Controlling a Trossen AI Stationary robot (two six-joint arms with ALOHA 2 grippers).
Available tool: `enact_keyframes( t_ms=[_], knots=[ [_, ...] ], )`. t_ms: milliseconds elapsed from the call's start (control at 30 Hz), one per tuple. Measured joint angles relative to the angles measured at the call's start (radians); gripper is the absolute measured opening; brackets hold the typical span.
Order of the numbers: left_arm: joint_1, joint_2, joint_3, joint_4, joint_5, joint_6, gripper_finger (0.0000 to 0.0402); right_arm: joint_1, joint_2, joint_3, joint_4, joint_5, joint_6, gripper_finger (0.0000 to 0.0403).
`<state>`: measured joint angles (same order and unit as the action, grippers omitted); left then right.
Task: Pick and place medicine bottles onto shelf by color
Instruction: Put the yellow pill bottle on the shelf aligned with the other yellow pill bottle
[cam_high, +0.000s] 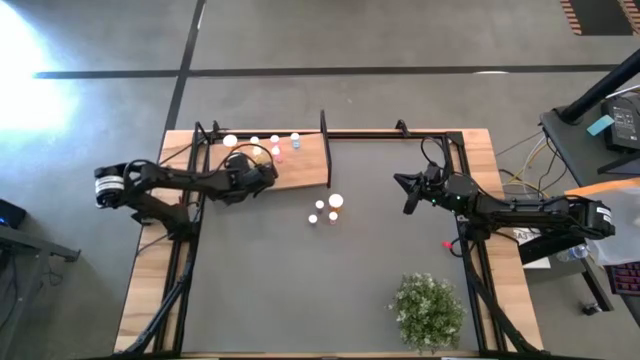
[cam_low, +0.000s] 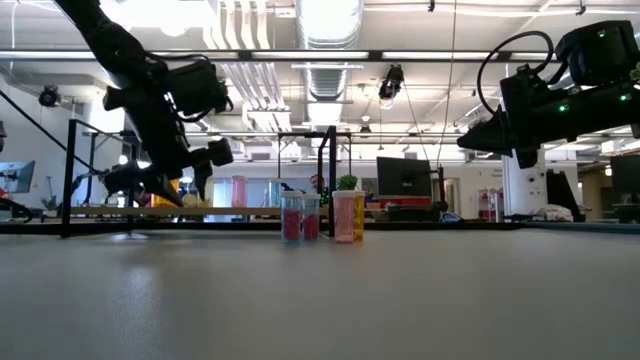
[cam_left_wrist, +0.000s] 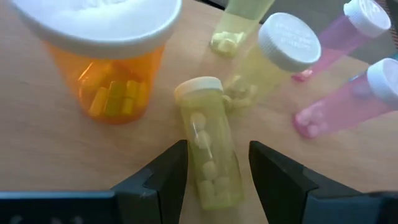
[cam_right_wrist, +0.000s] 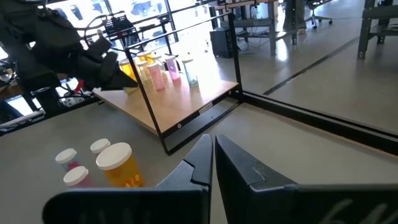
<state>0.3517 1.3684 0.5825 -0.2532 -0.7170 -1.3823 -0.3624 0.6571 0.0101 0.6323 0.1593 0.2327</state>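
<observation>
The shelf (cam_high: 300, 170) is a light-brown board at the table's far left. On it stand a large orange bottle (cam_left_wrist: 112, 74), yellow-green bottles (cam_left_wrist: 273, 56) and pink bottles (cam_left_wrist: 348, 106), all white-capped. My left gripper (cam_left_wrist: 217, 168) is over the board's left part, part open around a yellow-green bottle (cam_left_wrist: 208, 143). Several more bottles, one a large orange one (cam_high: 336, 201), stand on the dark mat near the board's near right corner. My right gripper (cam_high: 408, 195) hangs shut above the mat at the right, holding nothing. My left gripper has the yellow-green bottle's lower body (cam_left_wrist: 219, 180) between its two open fingers, one on each side. The fingers slant down from the table's left side. The bottle's white cap (cam_left_wrist: 198, 88) points away from the fingers. Whether its base touches the board I cannot tell.
A thin black frame with an upright post (cam_high: 324, 130) borders the shelf. A green bushy plant (cam_high: 428, 310) stands at the mat's near right. The loose bottles (cam_right_wrist: 99, 162) on the mat lie between my two arms.
</observation>
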Motion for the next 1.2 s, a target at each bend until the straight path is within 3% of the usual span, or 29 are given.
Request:
enact_keyframes(
  t_ms=[667,1000,1200],
  knots=[
    [0.007,0.035,0.023,-0.025,0.001,0.008,0.0153,0.000,0.000,0.000,0.000,0.000,0.000,0.0009],
    [0.006,0.034,0.021,-0.048,0.016,0.010,0.0101,0.000,0.000,0.000,0.000,0.000,0.000,0.0009],
    [0.002,0.034,0.023,-0.073,0.030,-0.007,0.0096,0.000,0.000,0.000,0.000,0.000,0.000,0.0009]
  ],
)
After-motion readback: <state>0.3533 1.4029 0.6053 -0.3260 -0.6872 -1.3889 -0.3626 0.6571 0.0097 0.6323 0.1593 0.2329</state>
